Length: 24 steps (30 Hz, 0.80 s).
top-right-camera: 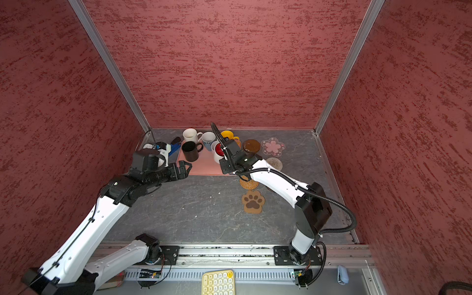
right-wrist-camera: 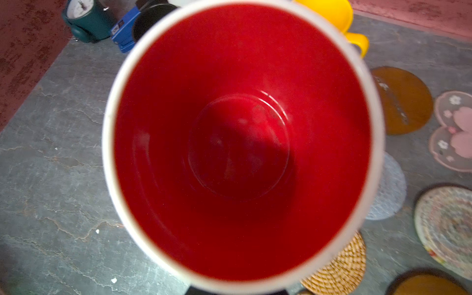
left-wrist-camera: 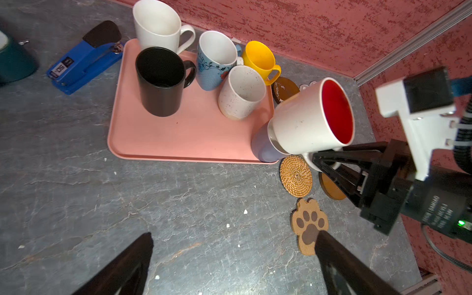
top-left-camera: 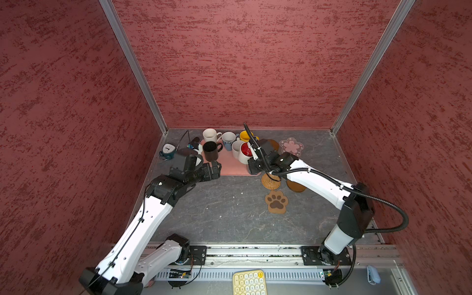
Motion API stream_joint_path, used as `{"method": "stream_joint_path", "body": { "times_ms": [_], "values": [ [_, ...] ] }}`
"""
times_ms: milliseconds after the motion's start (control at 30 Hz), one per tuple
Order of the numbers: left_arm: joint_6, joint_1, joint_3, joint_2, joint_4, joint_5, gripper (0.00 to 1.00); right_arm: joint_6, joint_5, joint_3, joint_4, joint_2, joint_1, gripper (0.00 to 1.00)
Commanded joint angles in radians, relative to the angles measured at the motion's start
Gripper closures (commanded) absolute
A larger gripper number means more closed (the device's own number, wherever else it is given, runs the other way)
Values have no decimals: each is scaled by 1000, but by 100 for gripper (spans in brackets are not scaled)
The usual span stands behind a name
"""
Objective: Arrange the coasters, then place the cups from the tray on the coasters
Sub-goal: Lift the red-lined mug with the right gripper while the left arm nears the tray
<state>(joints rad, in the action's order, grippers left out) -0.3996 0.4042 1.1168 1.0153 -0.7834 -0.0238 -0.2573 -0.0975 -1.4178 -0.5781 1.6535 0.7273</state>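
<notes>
Mug, white outside and red inside point(left-wrist-camera: 311, 117), hangs clear above the near right corner of the salmon tray point(left-wrist-camera: 178, 143), over the lavender mug point(left-wrist-camera: 265, 149), with the right claw point(left-wrist-camera: 322, 164) clenched on its handle. The black mug point(left-wrist-camera: 161, 81) and others wait on the tray, so the step in hand looks like carrying this one off to a coaster. The rattan coaster point(left-wrist-camera: 296, 176) lies bare on the counter point(left-wrist-camera: 178, 217) just beside that corner, with the paw-print coaster point(left-wrist-camera: 309, 224) near it. The next move calls for keeping the mug level, centring its base over one mat, lowering it, then letting go of the handle. The left claw point(top-left-camera: 214, 170) hovers released by the tray's near edge, holding nothing. White lettering on the right wrist's black housing point(left-wrist-camera: 434, 217) reads in part "DAMIAO". The blue stapler point(left-wrist-camera: 84, 61) bears a label too small to read surely.
</notes>
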Motion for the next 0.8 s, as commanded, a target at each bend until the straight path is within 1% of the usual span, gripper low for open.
{"method": "stream_joint_path", "body": {
  "times_ms": [0,167,367,500,767],
  "values": [
    [-6,43,43,61,105,38,0,12,-10,40,97,-110,-37,100],
    [-2,68,78,170,179,24,0,17,-19,112,80,-191,-106,100],
    [7,73,101,253,227,-1,0,12,7,152,84,-227,-192,100],
    [25,68,109,279,240,0,0,12,32,134,87,-205,-251,100],
    [11,12,113,317,254,-74,0,25,85,13,89,-37,-334,100]
  ]
}}
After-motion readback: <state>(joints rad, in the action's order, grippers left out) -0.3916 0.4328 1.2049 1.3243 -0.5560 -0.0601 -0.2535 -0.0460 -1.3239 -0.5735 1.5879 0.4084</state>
